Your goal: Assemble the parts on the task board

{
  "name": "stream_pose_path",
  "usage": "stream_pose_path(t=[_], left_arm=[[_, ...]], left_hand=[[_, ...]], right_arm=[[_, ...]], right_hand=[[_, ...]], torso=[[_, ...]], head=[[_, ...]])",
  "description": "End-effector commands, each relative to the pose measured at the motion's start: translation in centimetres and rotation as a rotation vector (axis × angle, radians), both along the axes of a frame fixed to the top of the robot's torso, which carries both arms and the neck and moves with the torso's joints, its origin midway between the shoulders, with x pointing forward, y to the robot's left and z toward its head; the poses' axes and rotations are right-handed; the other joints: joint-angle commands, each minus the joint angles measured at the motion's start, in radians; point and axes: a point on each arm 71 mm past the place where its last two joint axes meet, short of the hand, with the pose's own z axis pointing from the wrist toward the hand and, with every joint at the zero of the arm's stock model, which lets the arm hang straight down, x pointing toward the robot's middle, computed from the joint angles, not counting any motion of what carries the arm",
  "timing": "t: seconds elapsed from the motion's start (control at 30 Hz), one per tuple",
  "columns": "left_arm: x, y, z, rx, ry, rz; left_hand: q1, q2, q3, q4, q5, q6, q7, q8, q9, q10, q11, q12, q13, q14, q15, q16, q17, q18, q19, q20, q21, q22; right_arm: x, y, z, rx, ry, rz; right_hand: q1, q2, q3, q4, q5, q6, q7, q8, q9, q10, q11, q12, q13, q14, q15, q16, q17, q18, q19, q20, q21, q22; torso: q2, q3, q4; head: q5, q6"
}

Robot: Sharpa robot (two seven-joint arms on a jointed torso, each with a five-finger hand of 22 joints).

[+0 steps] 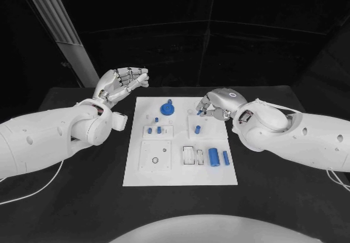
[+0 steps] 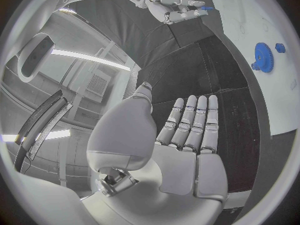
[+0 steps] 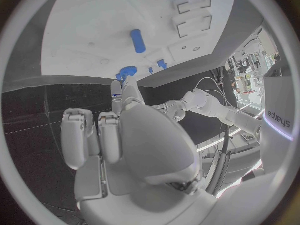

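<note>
Far left: left hand (image 1: 122, 81). Hangs above the black table (image 1: 87, 202) just off the far left corner of the task board (image 1: 182, 174), fingers straight and apart, palm empty. Looks parked there to leave the board free for the other arm while staying near enough to steady something if called on.

Next, the board's left half. Near the far edge lies the blue gear (image 1: 168, 108), flat, probably already seated on its post. Below it stand a few small pegs (image 1: 149, 130) in a raised block, upright and close together. Nearer still, a block with two holes, nothing in them.

Middle of the board: one blue peg (image 1: 197, 129) on its own block, with two open slots (image 1: 189, 154) below it, apparently waiting for parts.

Just right of those slots lie the blue cylinder (image 1: 214, 157) and a slimmer blue rod (image 1: 226, 158), side by side, loose, seemingly not yet fitted.

Right: right hand (image 1: 216, 103), low over the board's far right area, just beyond the single peg. Fingertips drawn together on what looks like a small blue part (image 2: 206, 8), pinched at the very tips, likely so the part's end stays free for lining up with its socket. Whether it touches the board cannot be told.
</note>
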Motion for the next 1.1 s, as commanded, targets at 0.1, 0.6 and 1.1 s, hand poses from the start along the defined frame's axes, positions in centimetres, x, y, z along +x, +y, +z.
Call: stream_pose_path(t=[0.1,0.6,1.1], left_arm=[[-0.2,-0.1,0.9,-0.057,-0.135,-0.033],[0.0,-0.3,0.7,-0.055,-0.134,-0.033],[0.0,-0.1,0.5,-0.053,-0.13,-0.029]], left_hand=[[-0.002,0.014,0.001,-0.002,0.002,-0.01,0.083,0.007,0.001,-0.01,0.001,0.008,-0.002,-0.007,-0.001,0.008,-0.004,-0.005,0.005,0.0,-0.006,-0.002],[-0.002,0.014,0.0,-0.001,0.002,-0.012,0.083,0.008,0.0,-0.012,0.001,0.01,-0.002,-0.009,-0.001,0.01,-0.007,-0.005,0.006,0.0,-0.007,-0.003],[-0.004,0.017,-0.002,-0.001,0.002,-0.015,0.083,0.011,0.0,-0.015,0.002,0.014,-0.003,-0.011,0.0,0.013,-0.011,-0.006,0.005,0.0,-0.008,-0.004]], right_arm=[[-1.0,2.6,0.8,0.07,-0.027,0.106],[-2.0,8.6,0.2,0.015,0.056,0.254],[-2.3,10.7,-1.2,-0.141,0.142,0.297]], right_hand=[[0.012,-0.005,0.005,0.005,0.001,0.002,0.011,0.0,0.0,0.006,0.005,-0.009,-0.001,0.096,0.008,0.005,0.214,0.002,0.086,0.007,0.005,0.249],[0.015,-0.004,0.008,0.007,0.001,0.001,0.014,-0.002,-0.001,0.006,0.007,-0.013,-0.001,0.096,0.01,0.005,0.213,0.003,0.084,0.009,0.001,0.248],[0.018,-0.003,0.012,0.009,0.001,-0.003,0.017,-0.007,-0.003,0.004,0.01,-0.02,-0.002,0.096,0.013,0.005,0.213,0.004,0.081,0.012,-0.005,0.246]], torso=[[-0.001,-0.0005,0.0003],[0.001,-0.0014,0.0021],[0.002,-0.0002,0.0013]], head=[[0.04,-0.008],[0.079,-0.026],[0.094,-0.058]])
